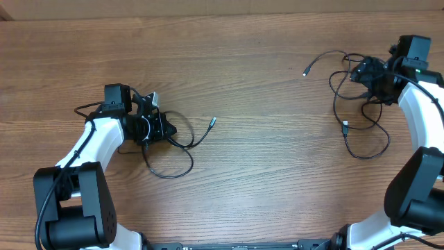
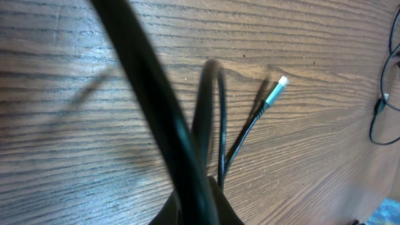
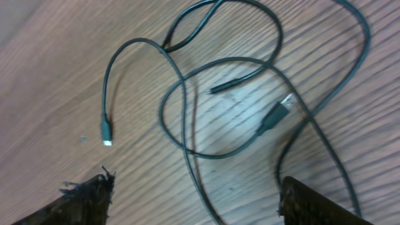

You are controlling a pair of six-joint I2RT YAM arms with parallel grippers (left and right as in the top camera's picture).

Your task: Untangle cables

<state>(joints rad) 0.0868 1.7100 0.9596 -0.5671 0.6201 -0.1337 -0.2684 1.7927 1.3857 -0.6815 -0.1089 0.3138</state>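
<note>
Wood-grain surface (image 1: 263, 180) carried two groups of black cables. We found the left tool (image 1: 152, 121) pressed together, pinching one cable (image 1: 166, 176) at centre left of the overhead frame, its white-tipped plug (image 2: 277, 92) lying free on the wood. At upper right, the right tool (image 3: 195, 182) stood spread, holding nothing, above loose loops (image 3: 161, 109), a silver-tipped plug (image 3: 275, 119) among them.

Left wrist view: one cable (image 2: 156, 112) sits so near the lens it is a thick black blur, cut off top and bottom — right of the white-tipped plug (image 2: 277, 89), more cables (image 2: 382, 106) run off the edge. Right wrist view: only two dark tips of the right gripper (image 3: 197, 197) show. Overhead: the left gripper (image 1: 156, 123) hides the cables beneath it.
</note>
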